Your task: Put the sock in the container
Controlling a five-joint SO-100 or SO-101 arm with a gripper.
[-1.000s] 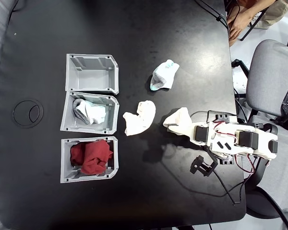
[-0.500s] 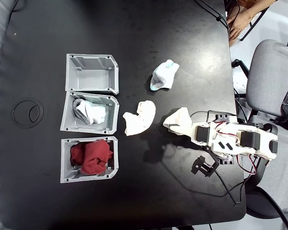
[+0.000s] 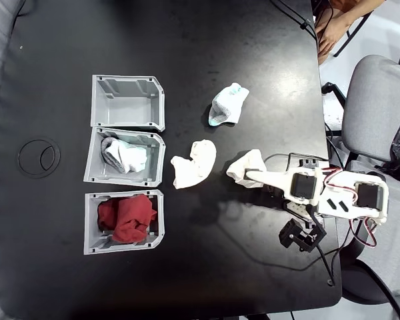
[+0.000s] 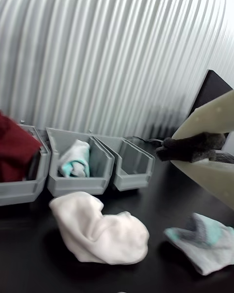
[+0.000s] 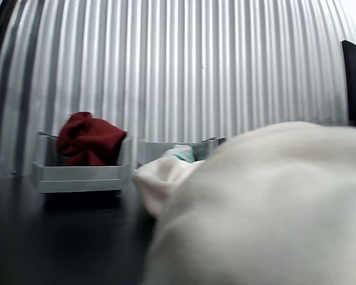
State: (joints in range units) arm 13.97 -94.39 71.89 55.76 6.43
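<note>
Showing, nearest the arm's base at the right of the fixed view, the gripper (image 3: 247,175) reaching leftward well above the black table (image 3: 187,40), its tip above the edge of a cream sock (image 3: 243,162). Appearing in the wrist view as two white jaws around a dark pad at the gripper (image 4: 168,152); being too close-set to tell whether parted or pressed together, and carrying nothing visible. Looming blurred across the foreground of the other view, a cream sock (image 5: 273,202).

Lying next, to the left in the fixed view, a second cream sock (image 3: 193,165), crumpled, apart from the first. Resting further up that view, well apart from all three bins, the sock (image 3: 228,105), mint, white and grey, flat on the table; showing at lower right in the wrist view as the sock (image 4: 207,241).

Standing farthest, in one touching column, the empty bin (image 3: 127,100), the container (image 3: 93,167) in the middle holding white-grey fabric, and the bin with red fabric (image 3: 90,227).
</note>
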